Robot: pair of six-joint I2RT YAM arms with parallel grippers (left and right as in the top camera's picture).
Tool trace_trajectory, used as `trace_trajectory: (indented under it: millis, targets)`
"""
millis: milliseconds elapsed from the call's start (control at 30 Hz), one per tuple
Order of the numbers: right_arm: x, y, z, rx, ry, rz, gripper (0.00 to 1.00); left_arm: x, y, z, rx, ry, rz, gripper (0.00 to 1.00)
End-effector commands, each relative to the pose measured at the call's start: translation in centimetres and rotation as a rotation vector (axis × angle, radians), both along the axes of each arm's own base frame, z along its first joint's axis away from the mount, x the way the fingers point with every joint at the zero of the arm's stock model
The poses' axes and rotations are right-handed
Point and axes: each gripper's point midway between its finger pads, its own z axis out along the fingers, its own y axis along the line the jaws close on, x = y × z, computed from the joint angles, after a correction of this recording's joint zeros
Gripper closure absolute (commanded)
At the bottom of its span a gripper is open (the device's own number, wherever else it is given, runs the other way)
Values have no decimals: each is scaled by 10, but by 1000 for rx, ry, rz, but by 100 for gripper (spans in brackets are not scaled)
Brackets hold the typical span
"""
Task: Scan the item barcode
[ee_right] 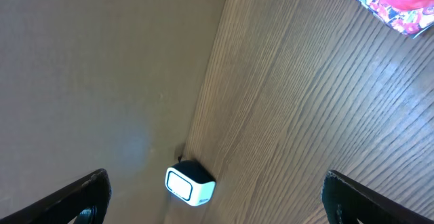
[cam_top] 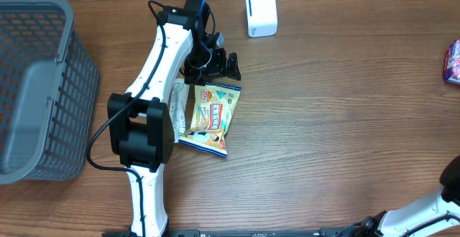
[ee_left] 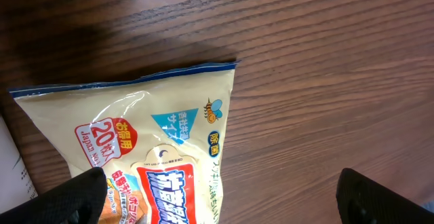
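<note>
Cream glossy plastic wipes packet (cam_top: 212,115) lay flat on the wood-grain bench (cam_top: 345,122), its crimped top edge beneath my left hand (cam_top: 213,68), spread wide; my right hand (ee_right: 224,200) gaped wide too, empty.

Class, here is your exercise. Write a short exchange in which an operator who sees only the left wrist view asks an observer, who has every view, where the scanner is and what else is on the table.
Operator: I see only the wipes packet and the edge of a white packet under the open left claw. Where is the scanner?
Observer: The white scanner stands near the far edge of the table, beyond the left claw and a little to its right.
Operator: Is anything else on the table?
Observer: A grey basket sits at the table's left end, apart from the packets.
</note>
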Motion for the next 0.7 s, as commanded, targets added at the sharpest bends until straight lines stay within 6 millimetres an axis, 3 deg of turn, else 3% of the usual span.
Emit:
trace_trajectory:
  millis: [0, 300, 467, 667]
  targets:
    - [0, 1, 1, 3, -6, 6, 0, 6, 1, 16, -4, -44, 15, 0]
    - [0, 1, 1, 3, -6, 5, 0, 9, -2, 18, -24, -38, 62, 0]
    - [0, 1, 1, 3, -6, 5, 0, -3, -27, 31, -192, -5, -18, 0]
    - [0, 1, 1, 3, -6, 6, 0, -12, -19, 32, -172, 40, 2, 0]
